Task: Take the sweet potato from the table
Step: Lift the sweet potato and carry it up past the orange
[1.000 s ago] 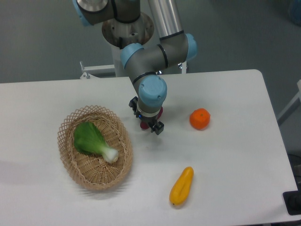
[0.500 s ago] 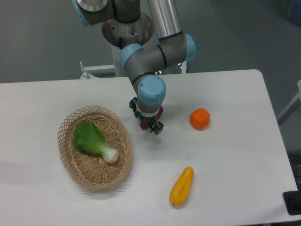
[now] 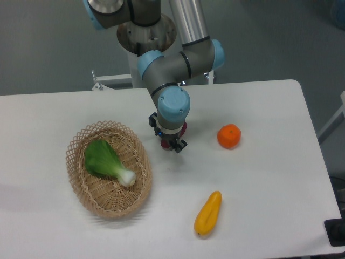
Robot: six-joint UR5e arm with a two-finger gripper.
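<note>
In the same place as a second ago, the gripper (image 3: 171, 143) still sits with its dark fingertips low over the white table (image 3: 259, 178); nothing else on the surface has shifted.

From the fixed camera, the arm comes down from the top of the frame and bends at a blue-capped wrist, which points straight down over the middle of the table. The sweet potato (image 3: 184, 128) shows only as a small dark maroon patch at the right edge of the wrist and another sliver low between the fingers; most of it is hidden behind the gripper body. The fingers appear closed around the sweet potato, with the tuber pinched between them. Whether it still touches the tabletop cannot be told from this angle, though a faint shadow lies on the table just below the fingertips.

To the right, near the gripper but apart from it, rests a round orange fruit (image 3: 229, 136). A yellow-orange vegetable (image 3: 208, 213) lies nearer the front edge, tilted. On the left stands a wicker basket (image 3: 86, 191) holding a green bok choy (image 3: 107, 162).
</note>
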